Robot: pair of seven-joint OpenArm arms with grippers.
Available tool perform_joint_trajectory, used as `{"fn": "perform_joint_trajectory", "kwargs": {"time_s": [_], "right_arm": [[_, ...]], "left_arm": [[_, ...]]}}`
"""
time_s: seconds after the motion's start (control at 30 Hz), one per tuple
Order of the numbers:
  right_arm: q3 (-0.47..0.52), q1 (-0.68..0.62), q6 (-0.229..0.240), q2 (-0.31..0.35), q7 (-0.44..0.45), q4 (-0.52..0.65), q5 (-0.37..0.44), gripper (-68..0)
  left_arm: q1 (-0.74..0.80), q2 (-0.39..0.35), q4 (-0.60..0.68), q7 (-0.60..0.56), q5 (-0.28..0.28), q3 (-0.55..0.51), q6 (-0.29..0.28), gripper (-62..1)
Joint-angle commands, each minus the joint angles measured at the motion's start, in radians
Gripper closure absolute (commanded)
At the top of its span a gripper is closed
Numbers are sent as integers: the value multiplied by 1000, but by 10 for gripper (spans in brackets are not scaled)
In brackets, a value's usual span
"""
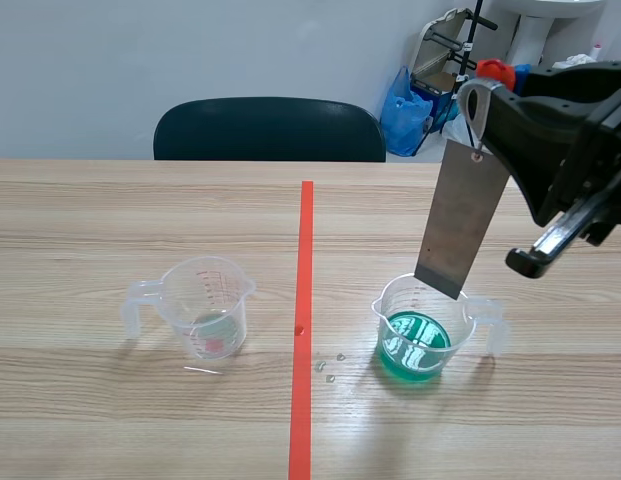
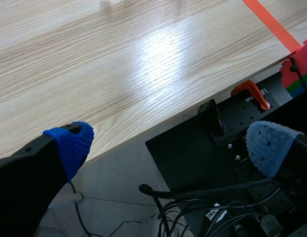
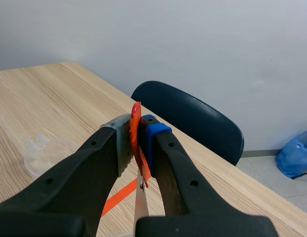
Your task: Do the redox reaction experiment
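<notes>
A grey metal plate (image 1: pixel 460 215) hangs upright from a loop at its top, and my right gripper (image 1: pixel 487 112) is shut on that loop. The plate's lower edge sits just above the rim of a clear beaker of green liquid (image 1: pixel 420 335), right of the tape line. In the right wrist view the orange-red loop (image 3: pixel 138 140) is pinched between the fingers, and the plate's top (image 3: pixel 139 215) shows below it. A second clear beaker (image 1: pixel 202 305), nearly empty, stands left of the line. My left gripper (image 2: pixel 170 143) is open over the table's near edge and holds nothing.
A few droplets (image 1: pixel 330 365) lie on the wood beside the green beaker. A dark chair (image 1: pixel 270 130) stands behind the table, with a blue bag (image 1: pixel 405 95) further back. Below the table edge are a black base, an orange clamp (image 2: pixel 249 94) and cables.
</notes>
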Motion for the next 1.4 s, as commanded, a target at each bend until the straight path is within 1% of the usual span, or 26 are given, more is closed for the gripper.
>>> {"fn": "perform_joint_trajectory", "kwargs": {"time_s": [0.0, 0.1, 0.17, 0.2, 0.23, 0.3, 0.37, 0.4, 0.47, 0.5, 0.57, 0.63, 0.67, 0.77, 0.87, 0.9, 0.97, 1.03, 1.13, 1.23, 1.27, 1.37], "right_arm": [[13, 7, -3, 7, 18, 20, 14, -15], [13, 7, -3, 7, 18, 20, 14, -15], [13, 7, -3, 7, 18, 20, 14, -15], [13, 7, -3, 7, 18, 20, 14, -15], [13, 7, -3, 7, 18, 20, 14, -15], [13, 7, -3, 7, 18, 20, 14, -15], [13, 7, -3, 7, 18, 20, 13, -15], [13, 7, -3, 7, 18, 20, 13, -15], [13, 7, -3, 7, 18, 20, 13, -15], [13, 7, -3, 7, 18, 20, 13, -15], [13, 7, -3, 7, 18, 20, 13, -15], [13, 7, -3, 7, 18, 20, 13, -15], [13, 7, -3, 7, 18, 20, 13, -15], [13, 7, -3, 7, 18, 20, 13, -15], [13, 7, -3, 7, 18, 20, 13, -15], [13, 7, -3, 7, 18, 20, 13, -15], [13, 7, -3, 7, 18, 20, 13, -15], [13, 7, -3, 7, 18, 20, 13, -15], [13, 7, -3, 7, 18, 20, 13, -15], [13, 7, -3, 7, 18, 20, 13, -15], [13, 7, -3, 6, 18, 20, 13, -15], [13, 7, -3, 5, 18, 20, 13, -15]], "left_arm": [[0, 5, 8, -18, -6, -7, -4, -623], [0, 4, 8, -25, -6, -7, 3, -623], [0, -2, 8, -43, -6, -7, 25, -623], [0, -11, 8, -55, -6, -7, 31, -608], [-1, -25, 8, -66, -6, -7, 41, -550], [-19, -60, 8, -78, -11, -7, 43, -409], [-56, -101, 8, -77, -32, -7, 39, -274], [-79, -122, 8, -77, -50, -7, 39, -220], [-133, -172, 8, -77, -95, -4, 30, -136], [-168, -200, 8, -74, -126, 1, 9, -96], [-253, -259, 8, -40, -192, 23, -57, -25], [-356, -318, 8, 28, -253, 66, -118, -22], [-411, -346, 8, 71, -293, 98, -135, -22], [-595, -420, 8, 207, -425, 233, -142, -22], [-804, -469, 8, 317, -557, 406, -141, -22], [-877, -476, 8, 350, -592, 467, -141, -22], [-1025, -473, 8, 414, -634, 591, -141, -22], [-1164, -453, 7, 474, -644, 717, -136, -22], [-1346, -380, -11, 563, -644, 889, -120, -22], [-1491, -271, -69, 631, -644, 1038, -90, -23], [-1530, -232, -97, 647, -645, 1081, -91, -23], [-1619, -118, -179, 691, -674, 1188, -91, -23]]}}
